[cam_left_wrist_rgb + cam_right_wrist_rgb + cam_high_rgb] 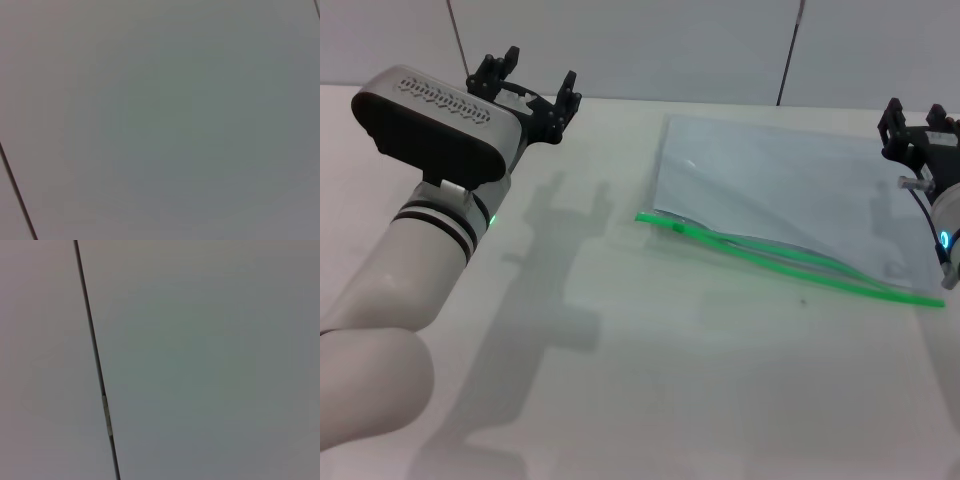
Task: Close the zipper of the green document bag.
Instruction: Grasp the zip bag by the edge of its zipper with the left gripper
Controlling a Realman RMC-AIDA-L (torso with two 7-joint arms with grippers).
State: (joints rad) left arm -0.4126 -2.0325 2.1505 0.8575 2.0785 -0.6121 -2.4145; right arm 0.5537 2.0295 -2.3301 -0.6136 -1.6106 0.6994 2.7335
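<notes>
The green document bag [780, 190] lies flat on the white table, right of centre in the head view. Its zipper [800, 268] runs along the near long edge as a bright-green strip, the two halves parted along most of the length. The small green slider [677, 228] sits near the strip's left end. My left gripper [532, 82] is raised at the far left, well apart from the bag, its fingers spread open and empty. At the right edge my right gripper [917, 122] hovers beside the bag's far right corner, open. Both wrist views show only blank wall.
The white table [620, 320] spreads wide in front of the bag and between the arms. A grey wall with thin dark seams [95, 360] stands behind the table. My left forearm [410, 250] fills the near left.
</notes>
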